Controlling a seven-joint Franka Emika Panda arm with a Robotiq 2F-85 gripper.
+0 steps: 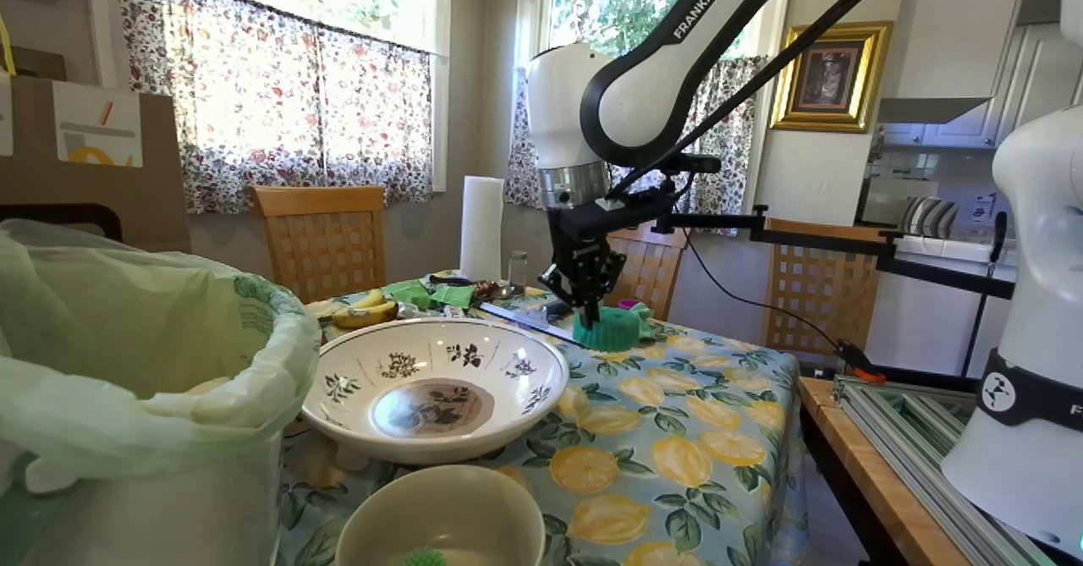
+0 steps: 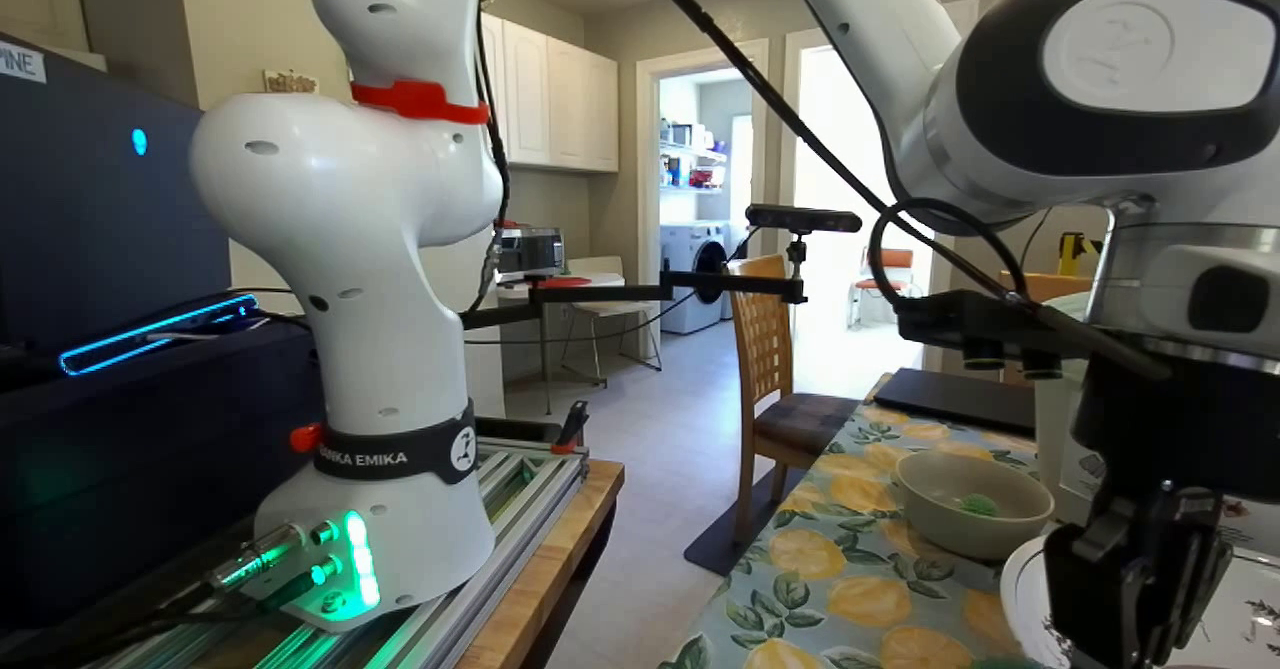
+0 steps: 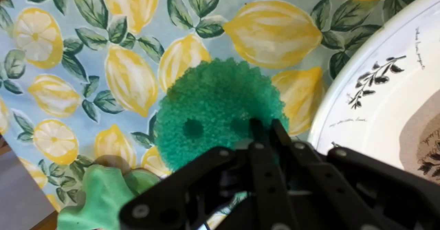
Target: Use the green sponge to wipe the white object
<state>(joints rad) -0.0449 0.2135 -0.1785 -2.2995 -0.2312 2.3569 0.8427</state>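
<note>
The green sponge (image 1: 616, 334) is round, scalloped and teal, on the lemon-print tablecloth. In the wrist view the sponge (image 3: 216, 102) lies face up with two round holes. My gripper (image 3: 265, 121) points down at its side nearest the patterned dish. The fingers are close together at the sponge, with green between their tips. The gripper also shows in both exterior views (image 1: 588, 321) (image 2: 1160, 624). The white object is the patterned dish; a plain cream bowl (image 1: 457, 507) stands at the table's near end. This bowl (image 2: 950, 529) holds a small bright green bristly thing (image 2: 978, 505). The wrist view does not show the bowl.
The wide patterned dish (image 1: 516, 380) stands between sponge and cream bowl; its rim is close to the fingers (image 3: 326, 109). A bag-lined bin (image 1: 144, 422) stands beside it. A green cloth (image 3: 103, 195) lies by the sponge. Bananas (image 1: 365, 314) and a paper roll (image 1: 482, 228) are behind.
</note>
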